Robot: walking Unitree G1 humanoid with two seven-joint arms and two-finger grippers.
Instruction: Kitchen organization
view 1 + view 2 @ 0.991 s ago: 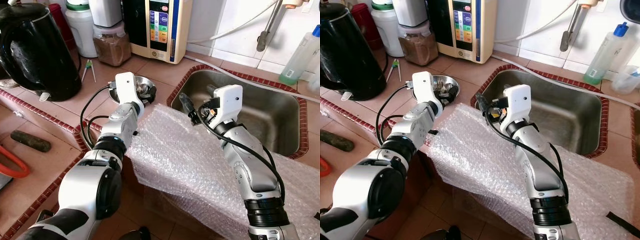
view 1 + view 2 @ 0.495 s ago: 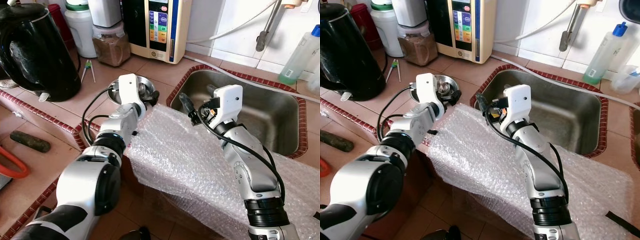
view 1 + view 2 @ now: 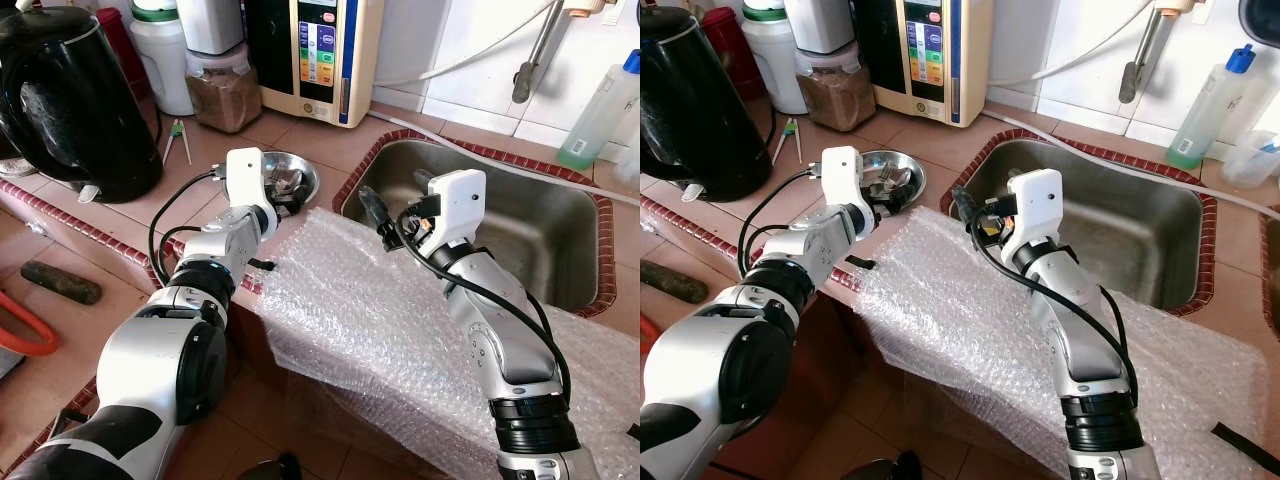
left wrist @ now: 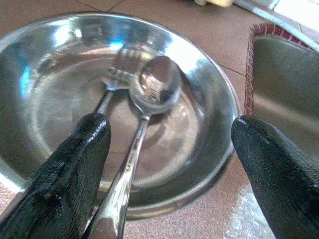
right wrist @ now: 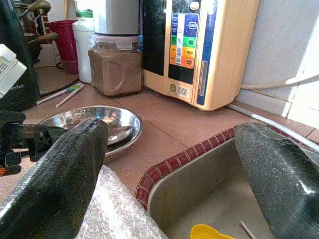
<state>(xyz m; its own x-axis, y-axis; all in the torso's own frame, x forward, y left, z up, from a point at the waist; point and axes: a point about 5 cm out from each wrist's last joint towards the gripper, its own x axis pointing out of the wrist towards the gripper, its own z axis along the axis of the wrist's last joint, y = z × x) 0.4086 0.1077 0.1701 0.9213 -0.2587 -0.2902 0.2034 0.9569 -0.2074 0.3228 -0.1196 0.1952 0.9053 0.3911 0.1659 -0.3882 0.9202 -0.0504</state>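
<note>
A shallow steel bowl [image 3: 306,165] sits on the tiled counter left of the sink [image 3: 520,215]. A spoon [image 4: 154,84] and a fork [image 4: 117,69] lie inside the bowl [image 4: 219,99]. My left gripper [image 3: 285,192] hovers low at the bowl's near rim. It is open [image 4: 169,127], and the spoon's handle runs close by one finger [image 4: 75,169]. My right gripper [image 3: 396,200] is open [image 5: 169,132] above the sink's left corner, with nothing between its fingers. It points toward the water purifier.
Bubble wrap [image 3: 400,330] is draped over the counter's front edge under my right arm. A black kettle [image 3: 70,100], a jar of brown powder [image 3: 222,90] and a water purifier [image 3: 315,55] stand behind. A bottle [image 3: 600,110] is at the far right. A yellow item [image 5: 207,232] lies in the sink.
My left gripper swung a little to the right past the bowl's edge, then came back left over the bowl. The right arm has not moved.
</note>
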